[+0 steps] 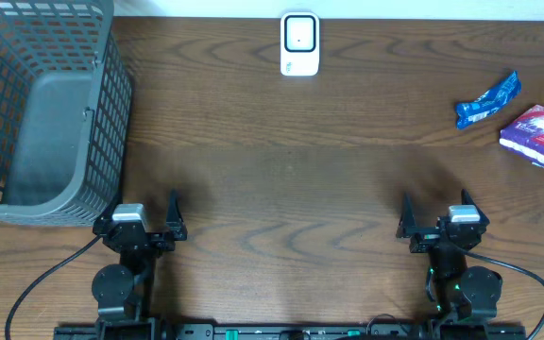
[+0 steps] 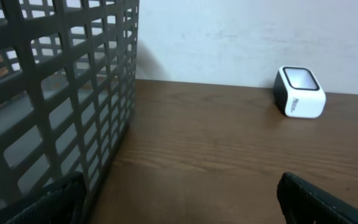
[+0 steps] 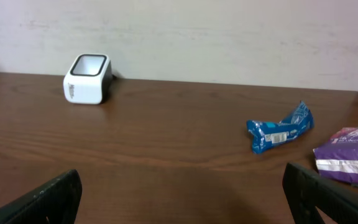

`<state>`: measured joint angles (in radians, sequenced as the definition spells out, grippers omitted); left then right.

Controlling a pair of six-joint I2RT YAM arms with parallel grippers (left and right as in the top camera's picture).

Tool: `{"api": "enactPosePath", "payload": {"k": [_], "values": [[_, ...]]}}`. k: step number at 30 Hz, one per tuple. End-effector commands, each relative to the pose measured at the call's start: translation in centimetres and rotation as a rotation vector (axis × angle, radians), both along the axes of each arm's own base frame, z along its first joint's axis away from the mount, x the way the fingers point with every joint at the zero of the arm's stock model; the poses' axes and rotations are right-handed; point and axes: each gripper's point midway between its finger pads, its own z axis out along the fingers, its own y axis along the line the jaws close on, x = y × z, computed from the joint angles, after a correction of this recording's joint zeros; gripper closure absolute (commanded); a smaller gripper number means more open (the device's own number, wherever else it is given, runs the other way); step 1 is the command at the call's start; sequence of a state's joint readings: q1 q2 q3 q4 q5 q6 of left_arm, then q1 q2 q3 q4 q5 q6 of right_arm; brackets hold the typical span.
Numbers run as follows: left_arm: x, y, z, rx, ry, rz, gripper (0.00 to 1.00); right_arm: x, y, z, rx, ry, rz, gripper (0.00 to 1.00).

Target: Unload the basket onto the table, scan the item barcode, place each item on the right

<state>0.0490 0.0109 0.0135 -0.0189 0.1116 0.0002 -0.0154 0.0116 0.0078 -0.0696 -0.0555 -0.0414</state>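
The left claw (image 1: 144, 203) and right claw (image 1: 434, 200) are spread wide. A blue packet (image 1: 487, 100) is laid right of the white scanner (image 1: 299, 43).

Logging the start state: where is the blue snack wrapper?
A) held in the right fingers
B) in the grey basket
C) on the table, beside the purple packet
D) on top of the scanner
C: the blue snack wrapper lies on the table next to the purple packet, at the right side.
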Motion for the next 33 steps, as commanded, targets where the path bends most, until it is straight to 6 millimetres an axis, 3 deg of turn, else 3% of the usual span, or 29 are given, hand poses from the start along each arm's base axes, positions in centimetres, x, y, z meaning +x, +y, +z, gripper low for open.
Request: {"api": "enactPosePath", "payload": {"k": [1,33], "values": [[-0.1,0.4,-1.4,0.006,0.048,0.025,0.02,0.0,0.5,0.0,-0.004,-0.002,0.022,0.01],[-0.2,1.4,-1.6,0.073,0.060,0.078,0.02,0.0,0.5,0.0,-0.004,-0.002,0.023,0.01]]}}
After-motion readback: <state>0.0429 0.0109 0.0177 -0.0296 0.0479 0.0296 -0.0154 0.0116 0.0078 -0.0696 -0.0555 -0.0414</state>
